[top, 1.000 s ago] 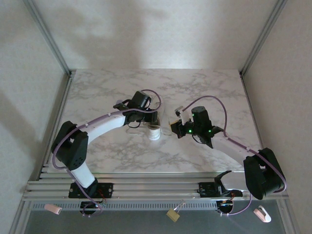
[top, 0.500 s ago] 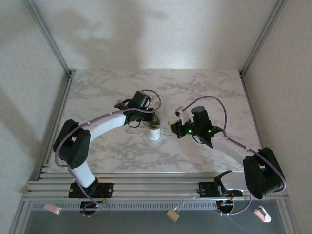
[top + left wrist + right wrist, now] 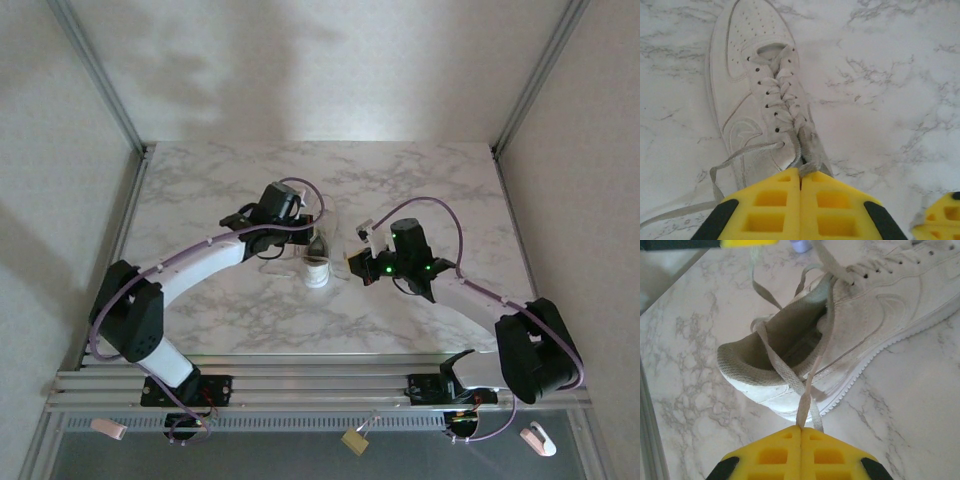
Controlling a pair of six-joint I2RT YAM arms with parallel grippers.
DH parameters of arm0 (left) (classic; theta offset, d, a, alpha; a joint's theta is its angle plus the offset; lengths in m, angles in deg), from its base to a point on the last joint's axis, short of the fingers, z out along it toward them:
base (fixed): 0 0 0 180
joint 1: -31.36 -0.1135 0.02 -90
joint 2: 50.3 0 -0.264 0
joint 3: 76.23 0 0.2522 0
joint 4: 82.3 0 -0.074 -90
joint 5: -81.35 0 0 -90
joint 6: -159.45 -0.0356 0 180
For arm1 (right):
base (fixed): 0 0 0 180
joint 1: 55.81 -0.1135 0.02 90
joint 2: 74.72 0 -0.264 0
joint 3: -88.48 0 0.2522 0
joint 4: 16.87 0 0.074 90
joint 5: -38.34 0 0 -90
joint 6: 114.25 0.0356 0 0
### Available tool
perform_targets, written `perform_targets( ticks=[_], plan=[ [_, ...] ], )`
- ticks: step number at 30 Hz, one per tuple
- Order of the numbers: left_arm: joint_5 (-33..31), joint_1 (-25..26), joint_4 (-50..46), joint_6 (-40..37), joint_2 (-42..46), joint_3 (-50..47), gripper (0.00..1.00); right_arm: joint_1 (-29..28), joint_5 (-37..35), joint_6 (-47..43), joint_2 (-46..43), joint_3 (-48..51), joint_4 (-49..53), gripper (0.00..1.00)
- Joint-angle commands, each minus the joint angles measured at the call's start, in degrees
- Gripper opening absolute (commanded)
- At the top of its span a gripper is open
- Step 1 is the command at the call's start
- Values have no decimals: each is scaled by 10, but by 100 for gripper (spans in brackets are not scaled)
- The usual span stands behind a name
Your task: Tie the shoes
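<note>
the white sneaker [image 3: 317, 270] sits on its sole near the middle of the marble table [image 3: 430, 180], between the 2 arms. the left gripper [image 3: 800, 177] is pinched fully together on a lace [image 3: 797, 145] by the top eyelets. the right gripper [image 3: 801, 429] is likewise clamped tight on a lace strand [image 3: 807, 390] draped across the heel.
</note>
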Motion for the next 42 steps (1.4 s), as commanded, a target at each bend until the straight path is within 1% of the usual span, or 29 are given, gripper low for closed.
perform_targets(
  ticks=[1, 8, 16, 22, 30, 37, 42],
  plan=[
    [20, -4, 11, -12, 16, -11, 1, -5, 41, -26, 18, -34, 21, 0],
    [37, -3, 20, -9, 16, -14, 1, -12, 69, -61, 71, -83, 45, 0],
    [52, -3, 33, 1, 24, -24, 2, -13, 121, -43, 152, -126, 4, 0],
    [62, -3, 38, 4, 24, -26, 2, -15, 131, -28, 188, -150, -24, 0],
    [69, -2, 36, 1, 23, -24, 2, -17, 126, -16, 225, -177, -45, 0],
    [75, -2, 35, 0, 23, -26, 2, -16, 116, 18, 246, -180, -111, 0],
    [80, -2, 36, 1, 21, -26, 2, -17, 112, 57, 255, -167, -196, 0]
  ],
)
